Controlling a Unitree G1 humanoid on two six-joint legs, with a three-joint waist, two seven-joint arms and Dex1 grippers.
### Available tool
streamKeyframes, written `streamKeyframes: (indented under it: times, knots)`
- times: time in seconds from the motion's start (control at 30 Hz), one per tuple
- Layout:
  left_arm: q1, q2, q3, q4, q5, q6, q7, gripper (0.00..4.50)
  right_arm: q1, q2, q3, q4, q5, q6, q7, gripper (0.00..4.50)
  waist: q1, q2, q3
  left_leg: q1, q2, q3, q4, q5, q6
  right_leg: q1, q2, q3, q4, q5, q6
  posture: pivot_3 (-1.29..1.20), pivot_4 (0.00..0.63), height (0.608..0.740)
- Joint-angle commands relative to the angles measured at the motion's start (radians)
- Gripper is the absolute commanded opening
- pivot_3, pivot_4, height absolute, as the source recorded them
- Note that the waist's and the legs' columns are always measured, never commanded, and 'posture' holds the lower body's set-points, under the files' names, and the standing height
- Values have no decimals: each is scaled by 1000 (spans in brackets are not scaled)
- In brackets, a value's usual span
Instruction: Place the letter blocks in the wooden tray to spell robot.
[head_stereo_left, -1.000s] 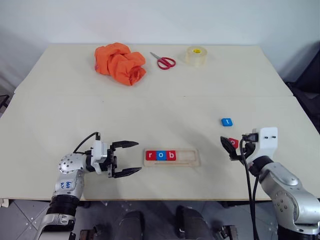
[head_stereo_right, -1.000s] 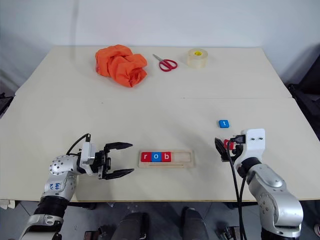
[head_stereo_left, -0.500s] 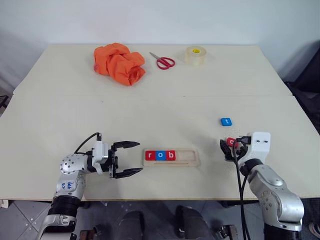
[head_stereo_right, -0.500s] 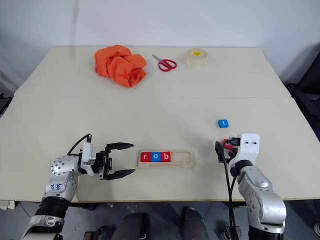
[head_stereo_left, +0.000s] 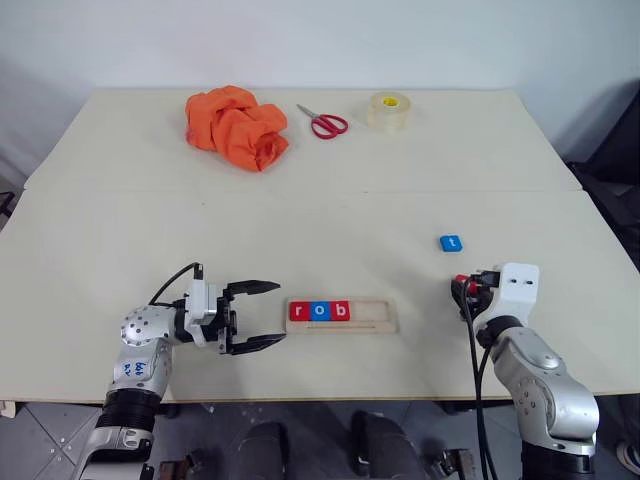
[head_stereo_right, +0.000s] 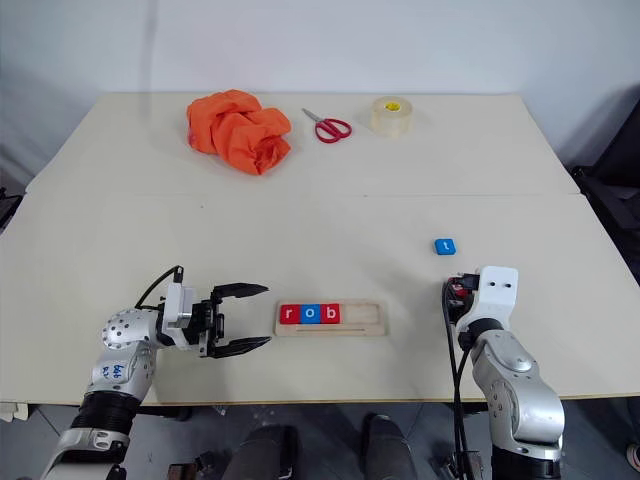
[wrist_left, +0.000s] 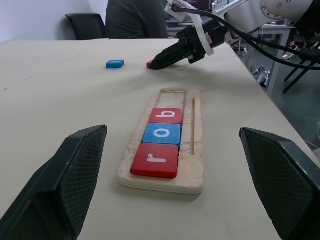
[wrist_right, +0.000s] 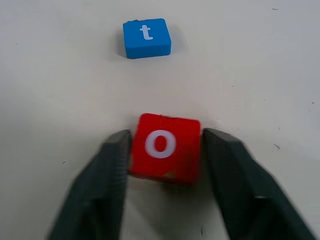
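Here the right gripper (wrist_right: 165, 150) pinches the red o block (wrist_right: 164, 146) on the table (head_stereo_left: 330, 200), its fingers touching both sides. The blue t block (wrist_right: 146, 37) lies nearby. The wooden tray (head_stereo_left: 385, 318) holds 3 blocks (head_stereo_left: 319, 311): r, o, b. The left gripper (head_stereo_left: 262, 316) gapes wide, empty.

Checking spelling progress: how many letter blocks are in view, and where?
5. Red r, blue o and red b sit in the wooden tray. The blue t lies loose on the table. The red o is between the right hand's fingers.
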Motion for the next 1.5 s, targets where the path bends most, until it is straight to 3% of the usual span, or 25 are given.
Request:
streamKeyframes:
  times: [0.03,0.37,0.67,0.8,0.93,0.97,1.13,1.3,1.5]
  knots:
    - [-9,8,-1,2,-7,3,-17,4500,15,8,0,-66,10,8,0,1462,0,0,0,0,0,0,0,0,0,0,0,0,0,0,0,0,150,740]
    - [-47,41,10,60,-14,3,-99,4500,210,-34,-16,-389,124,206,51,1462,3,0,0,0,0,-1,-1,0,0,0,0,-1,-2,0,0,0,150,740]
    - [-80,28,7,94,-4,-9,-110,4500,202,-5,31,-388,123,214,38,1462,1,0,0,0,0,-1,-1,0,0,0,0,-1,-2,0,-1,0,150,740]
    - [-71,24,7,83,-6,-8,-109,4500,190,-29,29,-383,125,196,69,2836,2,0,0,-1,0,-1,-1,0,0,0,0,-1,-2,0,-1,0,150,740]
    - [-61,28,11,73,-11,-7,-111,4500,180,-119,13,-392,141,214,145,4299,3,0,0,-1,0,-1,-1,0,0,0,0,-1,-2,0,0,0,150,740]
    - [-57,30,13,70,-12,-8,-111,4500,174,-160,9,-391,151,218,181,4467,3,0,0,-1,0,-1,-1,0,0,0,0,-1,-2,0,0,0,150,740]
    - [-36,39,19,53,-19,-10,-119,4500,131,-384,3,-344,182,197,373,4467,1,0,0,-1,0,-1,-1,0,0,0,0,-1,-3,0,0,0,150,740]
    - [-8,69,37,40,-25,-22,-139,4500,-3,-708,137,-116,108,31,708,4467,0,0,0,-1,0,-1,-1,0,0,0,0,-1,-4,0,0,0,150,740]
    - [43,91,56,13,-33,-43,-131,4500,-160,-791,322,121,-2,-148,921,4467,2,-1,0,-1,0,-1,-1,0,0,0,1,-2,-5,0,0,0,150,740]
